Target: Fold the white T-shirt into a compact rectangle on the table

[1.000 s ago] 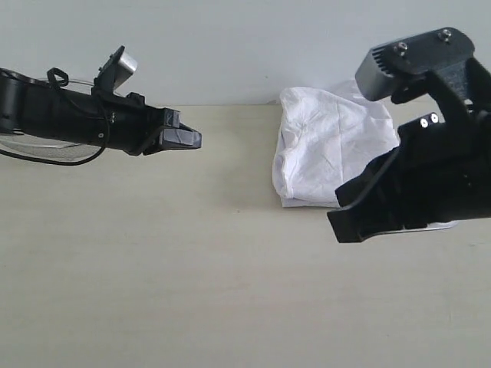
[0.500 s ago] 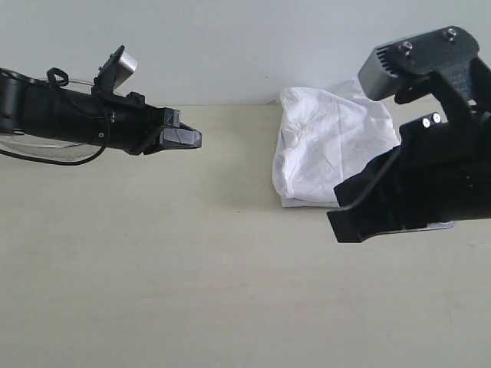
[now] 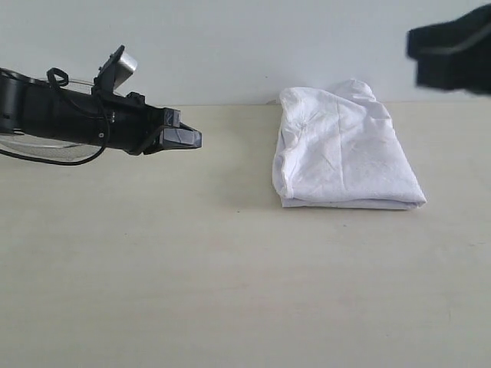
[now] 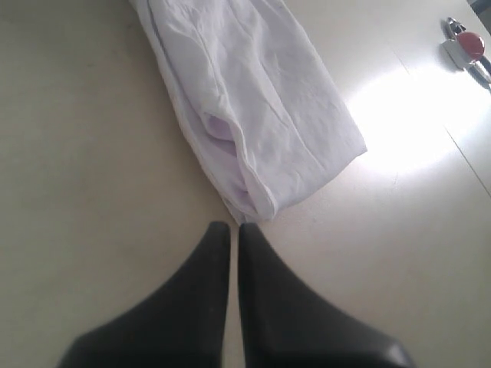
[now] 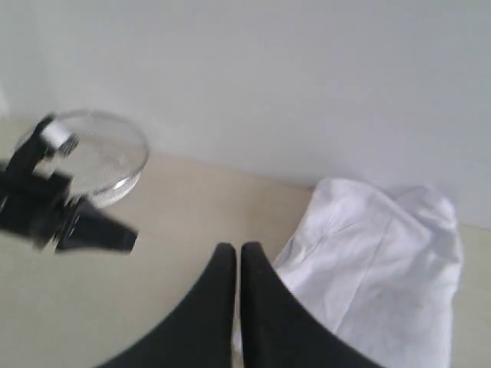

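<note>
Now | white T-shirt (image 3: 341, 149) folded at table (image 3: 192, 268) far edge | left gripper (image 3: 196, 139), right gripper (image 5: 236, 249) pressed together

No readable text anywhere, white T-shirt (image 3: 341, 149) included.

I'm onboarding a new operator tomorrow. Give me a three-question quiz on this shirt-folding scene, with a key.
1. True or false: the white T-shirt lies spread out flat, sleeves showing, on the table.
2. The left end effector is: A) shut and empty; B) open over the shirt; C) shut on the shirt.
3. Fill in: the right end effector is ____ (open or shut).
Key: 1 false, it is folded into a bundle; 2 A; 3 shut.
</note>
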Motion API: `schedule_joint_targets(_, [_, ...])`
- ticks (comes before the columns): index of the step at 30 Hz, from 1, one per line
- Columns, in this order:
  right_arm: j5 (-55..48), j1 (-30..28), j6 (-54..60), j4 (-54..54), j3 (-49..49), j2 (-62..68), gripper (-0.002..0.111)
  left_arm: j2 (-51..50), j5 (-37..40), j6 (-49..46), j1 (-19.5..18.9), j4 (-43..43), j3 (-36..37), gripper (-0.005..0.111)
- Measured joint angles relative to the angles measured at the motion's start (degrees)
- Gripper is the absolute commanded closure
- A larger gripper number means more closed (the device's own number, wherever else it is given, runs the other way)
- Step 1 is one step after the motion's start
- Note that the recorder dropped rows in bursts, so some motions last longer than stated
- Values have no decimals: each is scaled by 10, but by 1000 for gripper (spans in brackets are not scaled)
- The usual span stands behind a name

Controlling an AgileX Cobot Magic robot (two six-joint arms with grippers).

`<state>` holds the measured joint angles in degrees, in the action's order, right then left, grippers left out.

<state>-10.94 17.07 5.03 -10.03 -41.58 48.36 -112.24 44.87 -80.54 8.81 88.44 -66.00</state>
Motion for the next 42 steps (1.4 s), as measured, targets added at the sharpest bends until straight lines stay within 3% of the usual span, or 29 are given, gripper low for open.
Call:
schedule_joint_targets(6, [9,-132,-15,-52,74,-122,109,0,0,0,0,0,0,102])
schedule_joint_targets(12, [-11,-193,-16,-56,201,-263,109,0,0,0,0,0,0,102])
schedule_joint_targets(19, [-19,-197,-16,-58,315,-360,109,0,0,0,0,0,0,102])
schedule_joint_targets(31, [-18,-198,68,-52,405,-425,109,0,0,0,0,0,0,102])
schedule_joint_targets(42, [-52,-198,-58,69,413,-480,109,0,0,0,0,0,0,102])
